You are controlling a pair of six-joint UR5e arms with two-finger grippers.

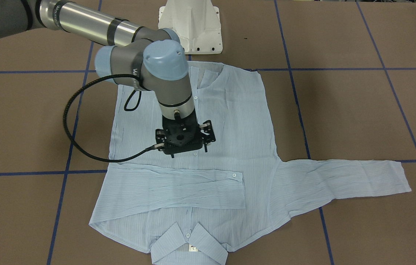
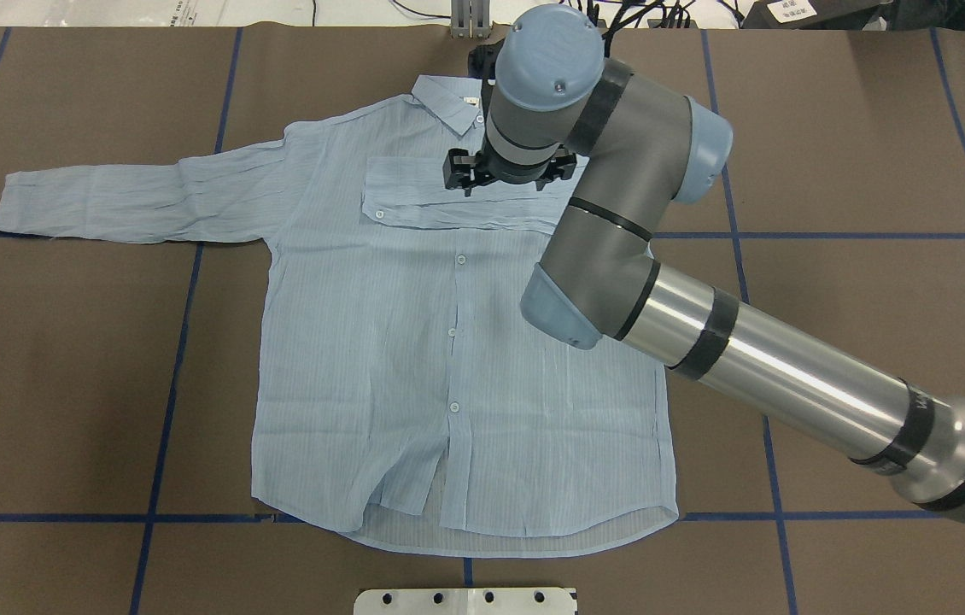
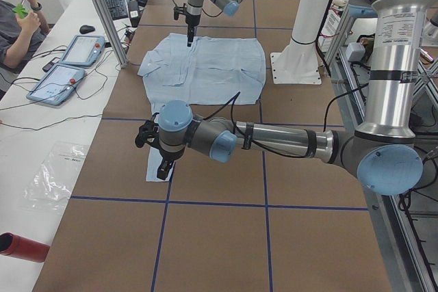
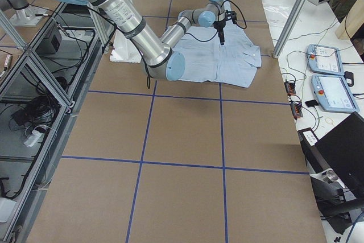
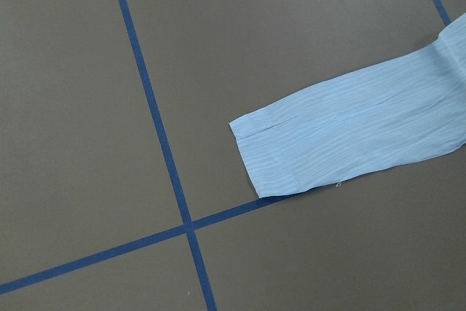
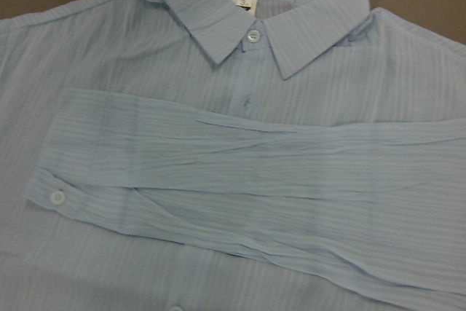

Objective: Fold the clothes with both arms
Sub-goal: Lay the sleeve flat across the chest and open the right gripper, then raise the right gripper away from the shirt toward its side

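The pale blue shirt point(image 1: 230, 147) point(image 2: 363, 359) lies flat and buttoned on the brown table, collar point(image 6: 255, 20) away from the robot. One sleeve point(image 1: 178, 187) point(image 6: 255, 172) is folded across the chest. The other sleeve point(image 2: 132, 196) stretches straight out, its cuff point(image 5: 291, 158) on bare table. My right gripper point(image 1: 189, 151) point(image 2: 508, 171) hangs open above the chest, close to the folded sleeve, holding nothing. My left gripper point(image 3: 163, 165) hovers by the outstretched cuff and shows only in the exterior left view, holding nothing, though I cannot tell whether it is open.
The white pedestal base point(image 1: 191, 25) stands just behind the shirt's hem. Blue tape lines point(image 5: 156, 129) grid the brown table. A side table past the collar holds two tablets point(image 3: 68, 66), with a person point(image 3: 14, 25) seated there. A red cylinder point(image 3: 20, 247) lies on it.
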